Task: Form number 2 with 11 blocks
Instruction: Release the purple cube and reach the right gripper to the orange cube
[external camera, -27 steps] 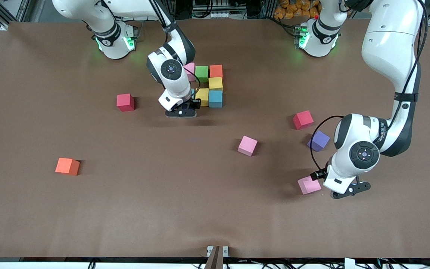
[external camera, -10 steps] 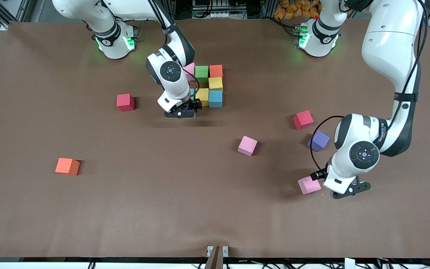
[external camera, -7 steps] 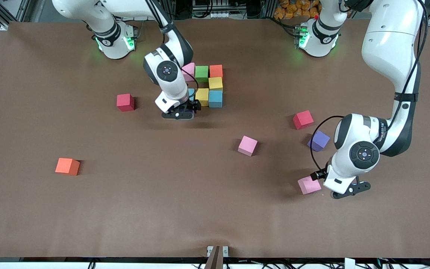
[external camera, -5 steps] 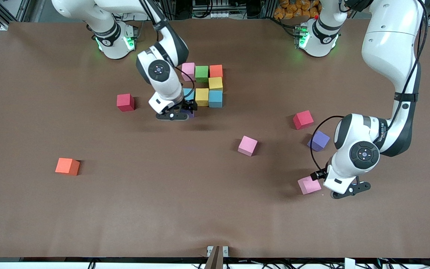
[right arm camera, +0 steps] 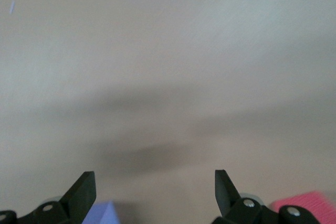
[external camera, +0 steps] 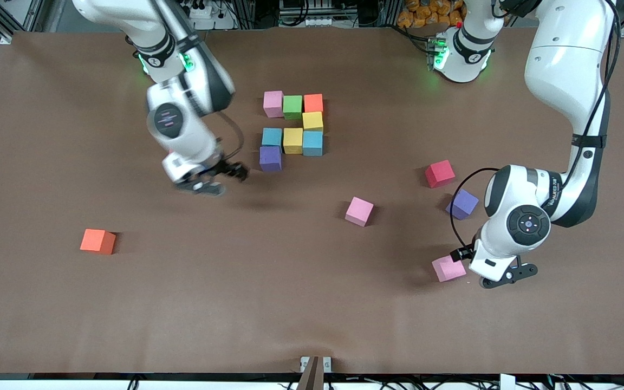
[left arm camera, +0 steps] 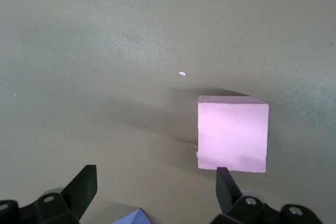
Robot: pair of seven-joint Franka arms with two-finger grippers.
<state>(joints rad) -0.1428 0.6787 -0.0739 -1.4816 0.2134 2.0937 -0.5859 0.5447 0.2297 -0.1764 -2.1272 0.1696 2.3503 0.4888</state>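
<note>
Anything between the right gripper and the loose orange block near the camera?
Nothing: in the front view only bare brown table lies between the open right gripper and the orange block.

I see my right gripper (external camera: 212,181) hanging in the air with its jaws spread wide and nothing between them; in the right wrist view both fingertips (right arm camera: 79,190) stand well apart. That arm reaches down from its base, forearm slanted, wrist tipped toward the front camera. My left gripper (external camera: 499,273) waits well above the table, jaws apart too, fingers (left arm camera: 84,187) pointing down. Its arm is folded at the elbow, forearm reaching out over the table.
</note>
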